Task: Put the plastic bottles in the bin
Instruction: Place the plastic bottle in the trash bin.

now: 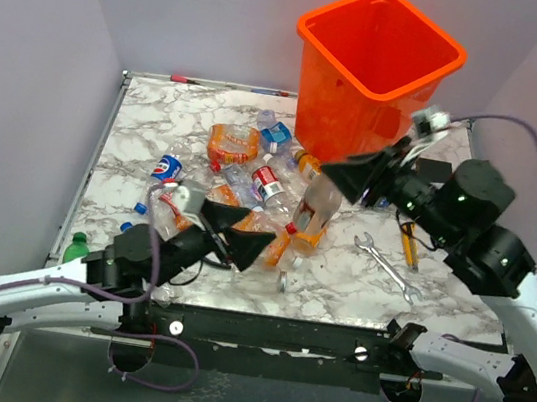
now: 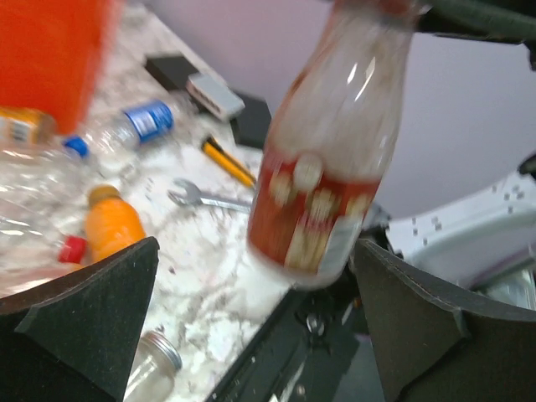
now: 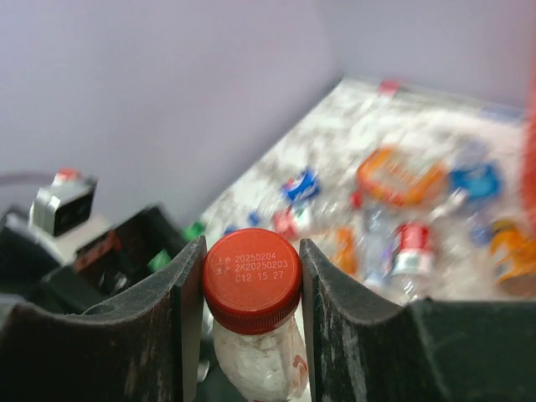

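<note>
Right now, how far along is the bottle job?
Done: nothing visible; what shows of the bin's inside holds no bottle. In hand: the right hand is shut on a red-capped bottle, lifted near the bin, not yet over it. The left hand is open by the pile. Left: the pile of bottles on the table and the green bottle at its left edge.

The top view looks down from above and behind both arm bases, far enough back to take in the whole table (image 1: 337, 284); the left wrist view sits low behind the left gripper (image 2: 255, 247), facing rightward across the marble; the right wrist view peers past the right gripper (image 3: 251, 251), very near, facing leftward; all 3 share the red-capped bottle (image 1: 318, 206).
</note>
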Robot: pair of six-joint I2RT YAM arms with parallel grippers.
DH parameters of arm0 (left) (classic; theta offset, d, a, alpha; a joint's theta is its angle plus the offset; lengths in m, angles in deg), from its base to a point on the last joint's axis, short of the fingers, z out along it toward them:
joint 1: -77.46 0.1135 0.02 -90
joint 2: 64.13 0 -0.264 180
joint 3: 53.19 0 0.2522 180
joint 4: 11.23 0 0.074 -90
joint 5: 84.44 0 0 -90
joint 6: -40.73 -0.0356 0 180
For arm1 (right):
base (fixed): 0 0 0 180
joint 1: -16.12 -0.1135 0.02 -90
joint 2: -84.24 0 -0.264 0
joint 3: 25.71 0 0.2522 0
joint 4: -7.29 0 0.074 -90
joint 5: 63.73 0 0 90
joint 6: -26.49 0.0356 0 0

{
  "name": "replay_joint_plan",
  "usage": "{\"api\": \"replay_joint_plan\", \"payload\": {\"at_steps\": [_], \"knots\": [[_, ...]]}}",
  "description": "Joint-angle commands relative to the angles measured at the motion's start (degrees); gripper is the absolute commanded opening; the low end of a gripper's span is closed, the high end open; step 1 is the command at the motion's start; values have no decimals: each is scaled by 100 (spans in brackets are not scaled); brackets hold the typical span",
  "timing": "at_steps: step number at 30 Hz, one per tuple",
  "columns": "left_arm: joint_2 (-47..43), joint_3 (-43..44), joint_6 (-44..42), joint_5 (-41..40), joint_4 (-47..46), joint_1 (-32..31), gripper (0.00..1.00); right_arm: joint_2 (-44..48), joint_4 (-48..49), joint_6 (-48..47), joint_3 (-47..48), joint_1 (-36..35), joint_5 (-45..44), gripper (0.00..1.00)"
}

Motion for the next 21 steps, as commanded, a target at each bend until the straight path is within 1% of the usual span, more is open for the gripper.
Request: {"api": "replay_joint_plan", "payload": {"at_steps": [1,4,7,8,10,14,15,17,19,21], "knots": [[-1195,-246,-819,-1809,403,17,99,-511,-466,-902,1701,-12,-2426,0],[-1826,-285,-1374,-2595,1003,17,99,-1101,25,-1481,2635,-5,-3524,0],[-2415,-425,-1667,-3105,1277,11,99,-1801,737,-2013,3397,116,-4038,0],[-2597,-502,-1683,-3228,1303,13,99,-2032,899,-2100,3665,207,-4112,0],[-3005,-693,-1648,-3379,1314,9,99,-2532,1001,-1999,4269,597,-3955,0],[-3321,-955,-1547,-3553,1324,14,99,-3489,1255,-1594,5167,1441,-3625,0],[-3293,-943,-1547,-3596,1331,15,99,-3664,1460,-1530,5227,1643,-3618,0],[-3209,-936,-1573,-3675,1345,17,99,-3960,2083,-1531,5035,1881,-3459,0],[-3121,-900,-1560,-3733,1384,11,99,-4169,2977,-1660,4610,1975,-3363,0],[-3075,-872,-1477,-3735,1449,17,99,-4523,3388,-1772,4598,2043,-3183,0]]}}
